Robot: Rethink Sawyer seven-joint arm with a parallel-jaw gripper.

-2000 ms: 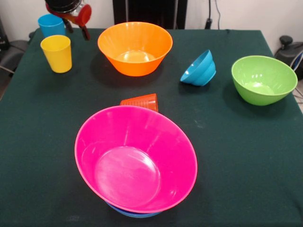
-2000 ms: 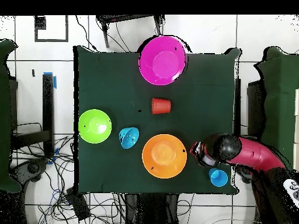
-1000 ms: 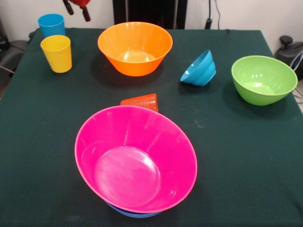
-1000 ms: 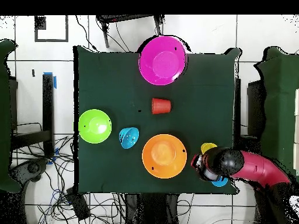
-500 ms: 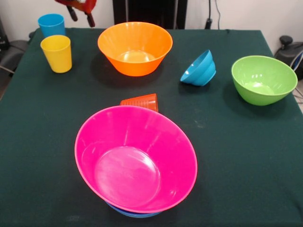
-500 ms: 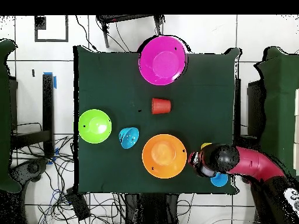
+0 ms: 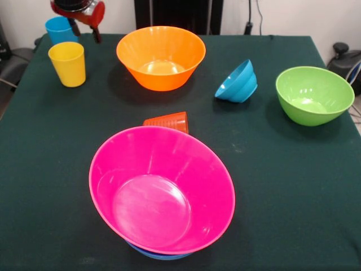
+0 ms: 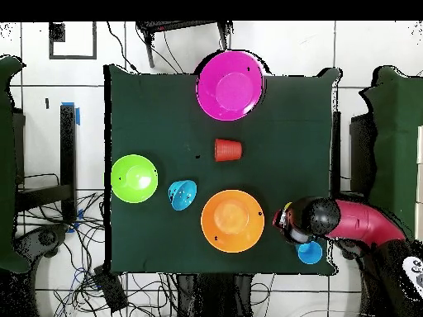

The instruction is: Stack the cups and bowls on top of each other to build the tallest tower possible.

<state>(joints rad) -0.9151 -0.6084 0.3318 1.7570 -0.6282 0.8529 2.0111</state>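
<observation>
Front view shows me my gripper [image 7: 84, 31] up beside the sky blue cup [image 7: 60, 29], behind the yellow cup [image 7: 67, 64], fingers spread, holding nothing.

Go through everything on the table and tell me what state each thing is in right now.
gripper: above the cups, holding nothing
yellow cup: upright, empty
sky blue cup: upright
orange-red cup: lying on its side
orange bowl: upright, empty
green bowl: upright, empty
ridged blue bowl: tipped on its side
pink bowl: tilted, atop blue bowl
</observation>
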